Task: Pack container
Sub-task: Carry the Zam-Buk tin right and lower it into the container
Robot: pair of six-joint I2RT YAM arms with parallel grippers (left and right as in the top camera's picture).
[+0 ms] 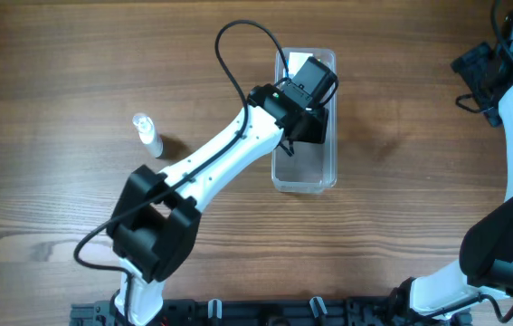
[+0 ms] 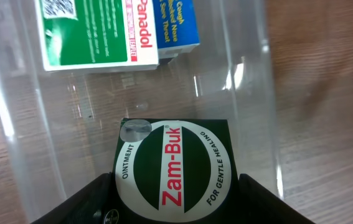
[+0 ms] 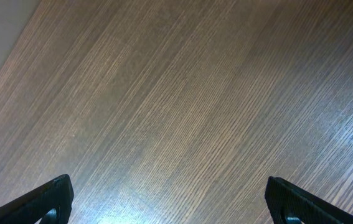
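One container, a long clear tub, sits mid-table on the wooden table, beneath the left gripper. Three boxes are within its walls. One green-and-white Panadol box and one blue cold-remedy box touch each other at one end. One Zam-Buk ointment box lies apart from that pair, clamped between the left gripper's fingers. One small clear bottle is on the table, well left of the tub. The right gripper is spread wide over bare wood, holding nothing.
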